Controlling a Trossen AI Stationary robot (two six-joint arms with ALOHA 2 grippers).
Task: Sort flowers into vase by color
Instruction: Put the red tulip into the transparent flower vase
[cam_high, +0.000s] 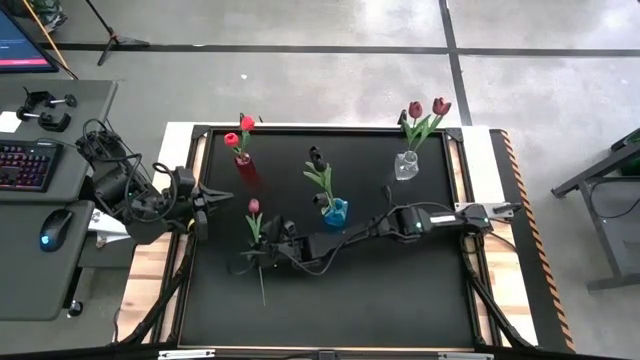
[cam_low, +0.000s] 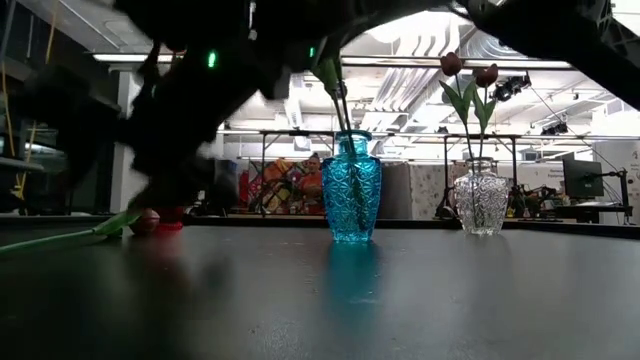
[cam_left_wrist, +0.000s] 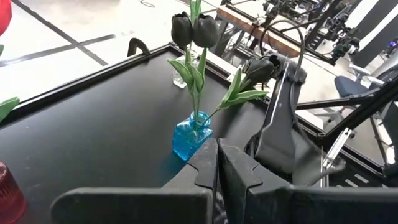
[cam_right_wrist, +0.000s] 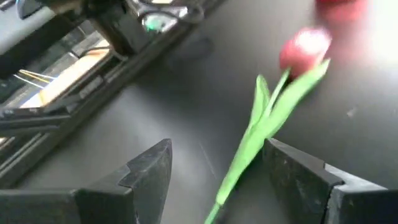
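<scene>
The right gripper (cam_right_wrist: 214, 171), nearest the lens in its own wrist view, has its two dark fingers spread wide apart with the thin green stem of a lone red-headed artificial tulip (cam_right_wrist: 273, 112) running between them; whether they touch it cannot be told. That tulip (cam_high: 256, 232) lies flat on the black table mat (cam_high: 400, 290), just left of the faceted blue glass vase (cam_high: 335, 211) that stands near the mat's middle, its head pointing toward the far edge. Three vases stand on the mat in all. The blue vase holds near-black tulips (cam_left_wrist: 194, 29): two heads are clear in the left wrist view and a third dark one (cam_left_wrist: 260, 67) shows beside them. Far left of the blue vase, a small red glass vase (cam_high: 243, 160) holds two bright red tulips (cam_high: 240, 131). Far right of the blue vase, a clear glass vase (cam_high: 406, 164) holds two dark maroon tulips (cam_high: 428, 108). That makes about eight flowers, one of them still outside any vase. The left gripper (cam_high: 203, 207) waits at the mat's left edge, well left of the blue vase, its fingers (cam_left_wrist: 233, 169) pressed together on nothing.
</scene>
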